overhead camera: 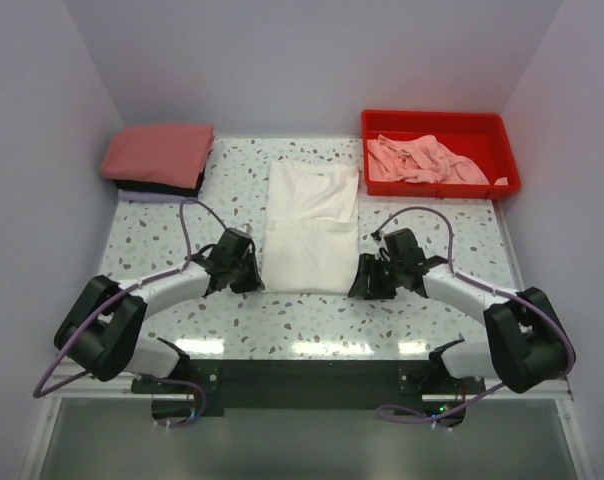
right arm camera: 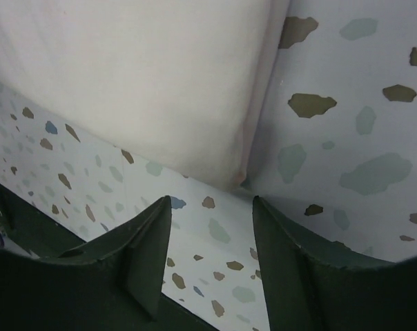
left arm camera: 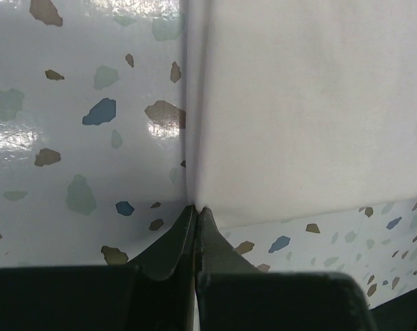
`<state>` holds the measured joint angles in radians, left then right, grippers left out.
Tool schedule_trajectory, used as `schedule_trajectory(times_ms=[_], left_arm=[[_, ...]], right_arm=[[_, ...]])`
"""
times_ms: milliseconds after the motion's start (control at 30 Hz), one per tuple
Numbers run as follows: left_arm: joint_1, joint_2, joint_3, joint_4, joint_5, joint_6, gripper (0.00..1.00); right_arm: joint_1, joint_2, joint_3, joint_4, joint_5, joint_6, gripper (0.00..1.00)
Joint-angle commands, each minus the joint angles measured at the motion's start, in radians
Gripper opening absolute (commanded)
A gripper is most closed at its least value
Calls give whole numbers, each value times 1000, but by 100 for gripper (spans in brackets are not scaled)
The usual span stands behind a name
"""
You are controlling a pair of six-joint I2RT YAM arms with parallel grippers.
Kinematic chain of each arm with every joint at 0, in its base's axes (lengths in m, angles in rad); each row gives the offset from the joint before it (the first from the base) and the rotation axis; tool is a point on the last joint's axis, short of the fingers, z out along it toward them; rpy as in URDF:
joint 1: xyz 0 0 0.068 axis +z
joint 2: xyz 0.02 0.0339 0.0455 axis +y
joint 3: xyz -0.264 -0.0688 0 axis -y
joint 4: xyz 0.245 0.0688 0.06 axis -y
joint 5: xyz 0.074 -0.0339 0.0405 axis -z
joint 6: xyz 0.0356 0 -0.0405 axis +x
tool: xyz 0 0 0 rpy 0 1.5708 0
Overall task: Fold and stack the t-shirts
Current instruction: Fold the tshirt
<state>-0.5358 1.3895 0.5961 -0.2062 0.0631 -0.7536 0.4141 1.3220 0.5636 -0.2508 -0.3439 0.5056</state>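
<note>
The left gripper (left arm camera: 196,209) is clenched on the near left corner of a pale t-shirt (overhead camera: 312,235), its fingertips pressed together with the cloth edge pinched between them. The right gripper (right arm camera: 210,201) has its jaws apart and holds nothing; the shirt's near right corner lies just past its tips. The shirt itself lies flat in the middle of the bench (overhead camera: 282,325), narrowed to a long strip running near to far. At the far left sits a stack of folded shirts (overhead camera: 160,152), and crumpled pink shirts (overhead camera: 422,162) wait in the red tray (overhead camera: 437,122) at the far right. The step in hand looks like taking both near corners for a lengthwise fold. Next, the right side probably needs to reach in and close on its corner before both lift the hem toward the far end.
</note>
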Motion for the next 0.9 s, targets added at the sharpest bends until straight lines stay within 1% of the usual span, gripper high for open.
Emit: schedule_trajectory(times_ms=[0, 267, 500, 600, 700, 733, 867], left_arm=[[-10, -30, -9, -21, -14, -23, 0], [-16, -35, -7, -25, -14, -29, 0], [-20, -37, -1, -38, -23, -26, 0], [-20, -37, -1, -36, -29, -24, 0], [-21, -37, -1, -35, -28, -26, 0], [-23, -38, -1, -38, -25, -24, 0], [-41, -50, -18, -65, -28, -39, 0]], right_arm=[[18, 5, -22, 50, -12, 40, 52], [23, 40, -27, 79, 31, 51, 33], [23, 83, -11, 82, 57, 18, 27], [22, 98, -4, 82, 60, -4, 18], [23, 100, -1, 82, 43, -30, 0], [23, 95, 1, 74, 22, -39, 0], [54, 48, -16, 38, 23, -64, 0]])
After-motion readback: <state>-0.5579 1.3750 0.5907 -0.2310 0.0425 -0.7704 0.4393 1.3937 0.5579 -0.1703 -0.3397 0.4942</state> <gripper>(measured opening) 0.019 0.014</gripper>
